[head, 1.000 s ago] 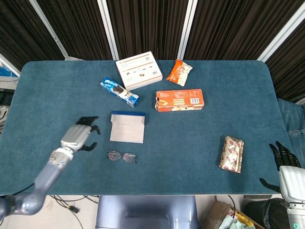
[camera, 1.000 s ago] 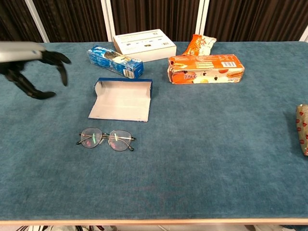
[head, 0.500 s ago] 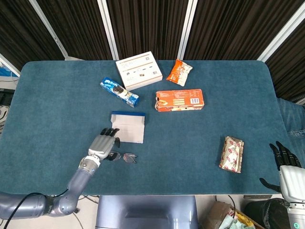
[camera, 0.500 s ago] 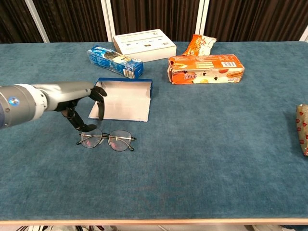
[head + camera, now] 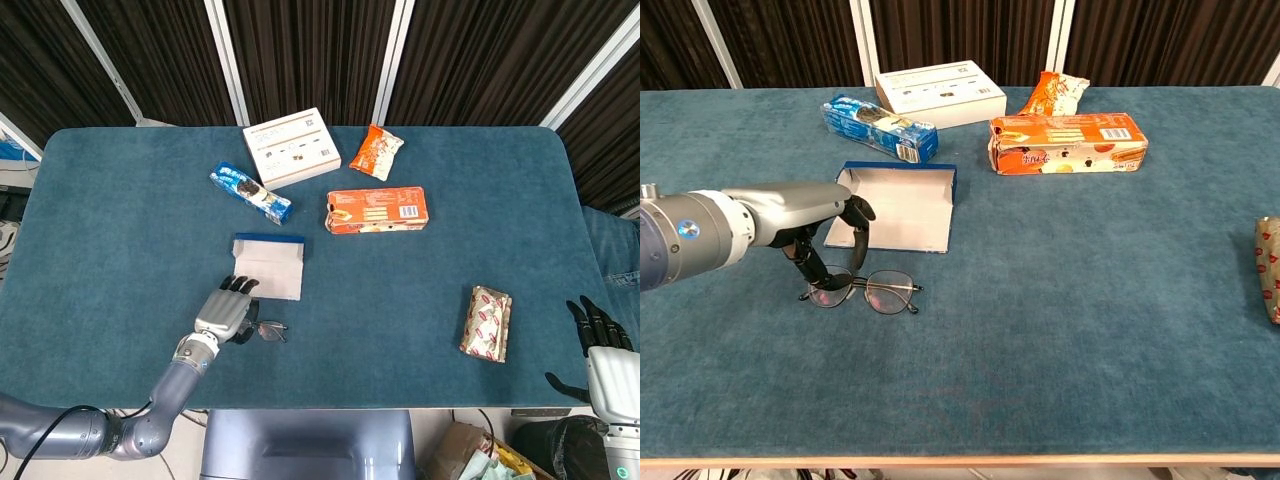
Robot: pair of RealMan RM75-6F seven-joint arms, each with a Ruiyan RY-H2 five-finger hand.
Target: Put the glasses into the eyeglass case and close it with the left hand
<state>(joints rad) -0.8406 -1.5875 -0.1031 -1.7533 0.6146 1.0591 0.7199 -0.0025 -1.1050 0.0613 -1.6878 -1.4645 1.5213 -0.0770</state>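
The thin-framed glasses (image 5: 270, 331) (image 5: 885, 293) lie flat on the blue table just in front of the open eyeglass case (image 5: 268, 268) (image 5: 902, 205), whose white lining faces up. My left hand (image 5: 225, 312) (image 5: 825, 225) hangs over the left lens with its fingers apart. Its dark fingertips (image 5: 812, 268) reach down to the frame, and no grip shows. The left lens is partly hidden under the hand in the head view. My right hand (image 5: 600, 345) stays off the table's right front corner, fingers spread and holding nothing.
At the back stand a white box (image 5: 291, 147), a blue cookie pack (image 5: 250, 192), an orange bag (image 5: 376, 152) and an orange box (image 5: 377, 210). A wrapped snack pack (image 5: 486, 322) lies at the right front.
My left hand has swept in from the far left and come down over the left lens of the glasses. The glasses, the case and the right hand have not moved.
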